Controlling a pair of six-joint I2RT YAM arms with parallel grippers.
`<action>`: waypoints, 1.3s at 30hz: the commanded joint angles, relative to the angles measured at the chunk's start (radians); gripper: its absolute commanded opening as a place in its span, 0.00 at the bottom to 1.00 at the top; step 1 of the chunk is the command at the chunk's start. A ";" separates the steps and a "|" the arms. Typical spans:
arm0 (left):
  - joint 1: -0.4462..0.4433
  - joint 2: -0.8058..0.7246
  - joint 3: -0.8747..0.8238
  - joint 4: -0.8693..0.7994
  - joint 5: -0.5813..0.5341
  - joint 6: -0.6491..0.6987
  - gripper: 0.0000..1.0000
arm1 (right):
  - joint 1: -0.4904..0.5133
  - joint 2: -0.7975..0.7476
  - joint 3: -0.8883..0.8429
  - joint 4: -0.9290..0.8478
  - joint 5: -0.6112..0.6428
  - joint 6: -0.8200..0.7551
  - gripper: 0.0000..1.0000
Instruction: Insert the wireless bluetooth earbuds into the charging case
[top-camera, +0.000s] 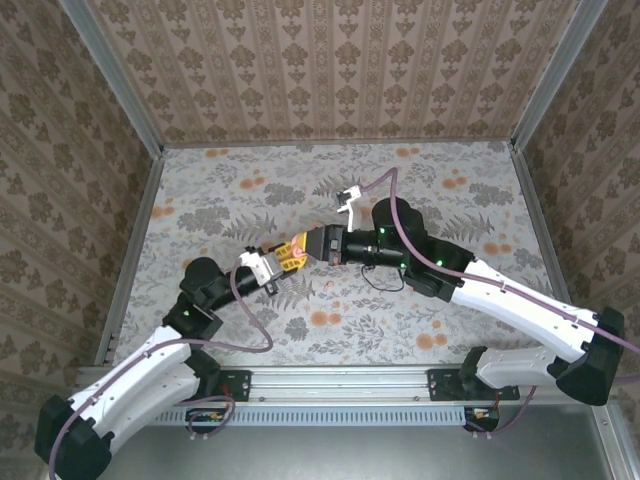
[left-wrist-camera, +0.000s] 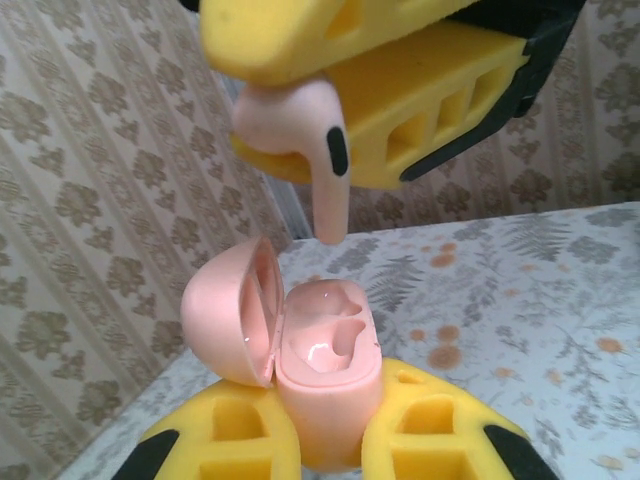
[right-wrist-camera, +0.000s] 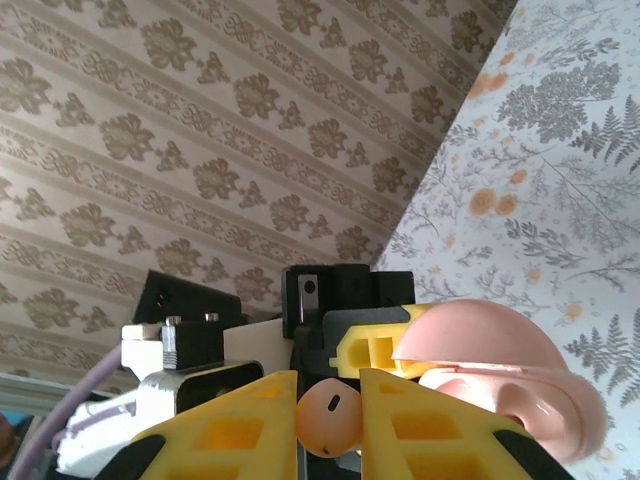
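My left gripper (left-wrist-camera: 330, 445) is shut on the lower body of the pink charging case (left-wrist-camera: 328, 365), held upright above the table. Its lid (left-wrist-camera: 222, 312) is swung open to the left, and both glossy wells look bare. One of the wireless bluetooth earbuds (left-wrist-camera: 298, 125), pale pink with a stem, hangs stem-down just above the case and apart from it. My right gripper (right-wrist-camera: 328, 425) is shut on this earbud (right-wrist-camera: 330, 418). From above, the left gripper (top-camera: 276, 264) and the right gripper (top-camera: 306, 248) meet over the middle of the table. The case (right-wrist-camera: 505, 385) sits below the right fingers.
The floral tablecloth (top-camera: 440, 190) covers the table, which patterned walls (top-camera: 330, 60) and metal frame posts (top-camera: 135, 230) close in on three sides. A thin black wire loop (top-camera: 385, 282) lies under the right arm. Both arm bases stand at the near rail (top-camera: 340, 385).
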 joint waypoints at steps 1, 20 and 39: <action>0.028 0.018 0.055 -0.021 0.157 -0.075 0.00 | 0.005 -0.002 0.084 -0.138 -0.039 -0.134 0.19; 0.086 0.050 0.092 0.013 0.329 -0.244 0.00 | -0.024 0.009 0.105 -0.198 -0.157 -0.216 0.19; 0.057 0.046 0.059 0.025 0.167 -0.233 0.00 | -0.008 -0.064 -0.093 0.147 0.071 0.091 0.18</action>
